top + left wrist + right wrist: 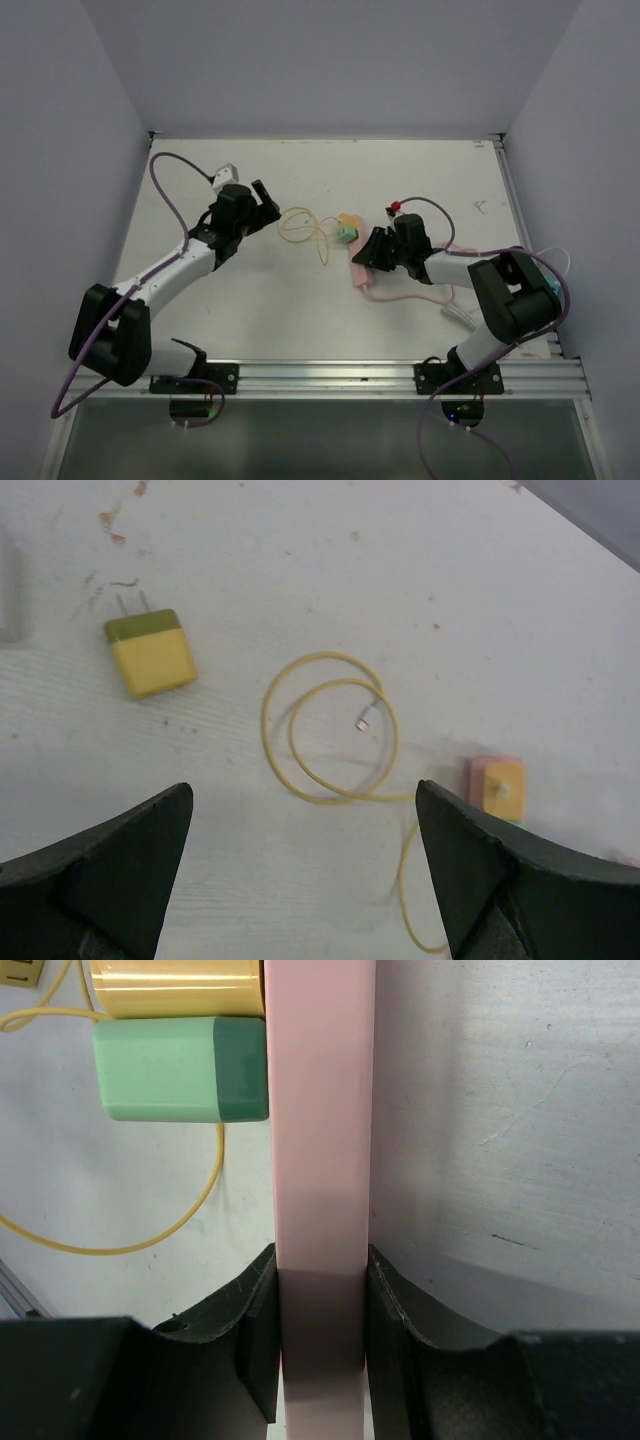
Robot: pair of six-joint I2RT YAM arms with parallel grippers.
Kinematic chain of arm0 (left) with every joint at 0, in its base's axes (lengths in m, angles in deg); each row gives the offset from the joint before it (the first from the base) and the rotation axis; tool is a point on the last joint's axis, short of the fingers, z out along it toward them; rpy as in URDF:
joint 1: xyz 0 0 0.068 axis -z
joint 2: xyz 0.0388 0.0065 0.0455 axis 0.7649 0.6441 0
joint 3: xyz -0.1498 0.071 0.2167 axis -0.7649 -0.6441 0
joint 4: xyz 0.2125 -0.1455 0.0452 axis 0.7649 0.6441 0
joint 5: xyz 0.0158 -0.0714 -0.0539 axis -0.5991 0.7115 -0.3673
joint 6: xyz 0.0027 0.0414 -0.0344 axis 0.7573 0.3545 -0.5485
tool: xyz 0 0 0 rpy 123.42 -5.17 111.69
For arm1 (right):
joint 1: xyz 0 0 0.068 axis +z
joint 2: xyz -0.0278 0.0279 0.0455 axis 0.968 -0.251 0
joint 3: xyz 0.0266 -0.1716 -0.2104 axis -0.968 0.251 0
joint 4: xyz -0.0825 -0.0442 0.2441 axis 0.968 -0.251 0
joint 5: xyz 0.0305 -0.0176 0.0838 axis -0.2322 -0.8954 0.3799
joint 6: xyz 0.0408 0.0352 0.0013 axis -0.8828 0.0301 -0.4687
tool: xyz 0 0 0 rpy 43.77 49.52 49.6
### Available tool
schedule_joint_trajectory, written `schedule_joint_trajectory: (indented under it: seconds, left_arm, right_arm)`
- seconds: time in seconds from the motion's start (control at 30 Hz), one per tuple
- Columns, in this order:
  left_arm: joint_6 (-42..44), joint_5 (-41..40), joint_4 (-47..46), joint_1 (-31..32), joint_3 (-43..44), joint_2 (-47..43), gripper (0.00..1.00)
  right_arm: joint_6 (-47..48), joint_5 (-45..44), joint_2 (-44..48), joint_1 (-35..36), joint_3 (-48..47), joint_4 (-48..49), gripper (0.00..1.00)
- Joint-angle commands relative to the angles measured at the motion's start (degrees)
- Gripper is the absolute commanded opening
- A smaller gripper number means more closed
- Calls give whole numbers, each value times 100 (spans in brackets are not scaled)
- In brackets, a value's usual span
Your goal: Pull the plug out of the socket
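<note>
Mint-green block plug [180,1068] sits pushed into the side of the pink plastic power strip [320,1140] at mid-table, prongs buried out of sight. A glossy gold-yellow plug [175,985] next to it is cut off by the frame edge. The right gripper [320,1260] is clamped tight across the strip's narrow body. The left wrist camera catches a loose yellow adapter with an olive cap [150,658], prongs bare; overhead I can't pick it out. The left gripper [302,800] hangs spread wide, holding nothing, over the looped thin yellow cable [330,730] on the white table [450,570].
</note>
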Motion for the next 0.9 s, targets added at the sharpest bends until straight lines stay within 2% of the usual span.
schedule_joint_trajectory:
  seconds: [0.0, 0.23, 0.37, 0.63, 0.73, 0.87]
  left_arm:
    - [-264, 263, 409, 455, 171, -511, 96]
    - [-896, 465, 437, 1439, 128, -1057, 92]
    - [-1081, 422, 252, 1923, 268, -944, 92]
    - [-1213, 316, 41, 2653, 1103, 233, 84]
    - [-1178, 334, 84, 2645, 1410, 699, 80]
    - [-1117, 369, 93, 2636, 1762, 1252, 80]
  right_arm:
    - [438, -444, -259, -37, 385, -1503, 0]
    - [552, -322, -215, -28, 367, -1643, 0]
    - [578, -278, -268, -28, 358, -1617, 0]
    - [622, -146, -276, -20, 393, -1555, 0]
    - [631, -84, -276, -29, 402, -1555, 0]
    - [640, -31, -250, -20, 428, -1555, 0]
